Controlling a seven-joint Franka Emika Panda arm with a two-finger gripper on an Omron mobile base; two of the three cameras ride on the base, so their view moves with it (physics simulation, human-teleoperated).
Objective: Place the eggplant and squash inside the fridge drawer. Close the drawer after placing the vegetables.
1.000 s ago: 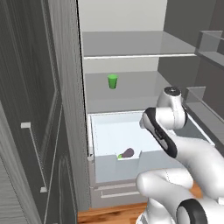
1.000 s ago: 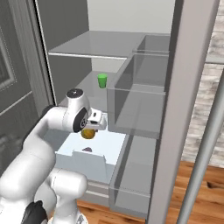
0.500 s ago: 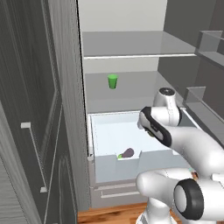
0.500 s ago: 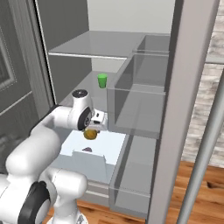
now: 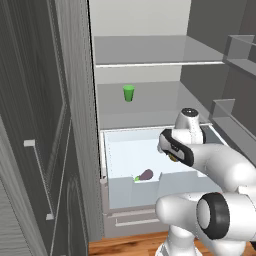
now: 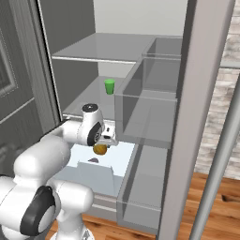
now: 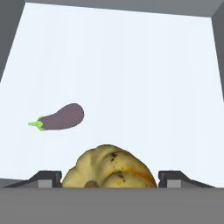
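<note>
Gripper (image 7: 109,177) poised over the open fridge drawer (image 5: 122,192), the squash (image 7: 109,168) sitting between its two finger tips (image 7: 46,178) at bottom centre of the hand view; jaws stand wide, closed around the squash's full girth, so it reads as carried, not released. In the right base view the squash (image 6: 100,149) hangs just under the hand, left of centre, above the drawer's pale floor (image 6: 110,161). Eggplant (image 5: 145,175) already lies inside the drawer, near the stepped notch in the front wall, centre-low in the left base view; in the hand view it sits at middle left (image 7: 61,117), apart from the squash. Compared with a second ago: the arm has swung further in over the drawer, its wrist riding a little lower in the left base view; squash carried along with it; eggplant unmoved, grip width unchanged. Green cup (image 5: 129,93) on the shelf above, same place. Judgement: one vegetable is in, the second is over the drawer and near release; lowering, letting go, and pushing the drawer shut remain.
</note>
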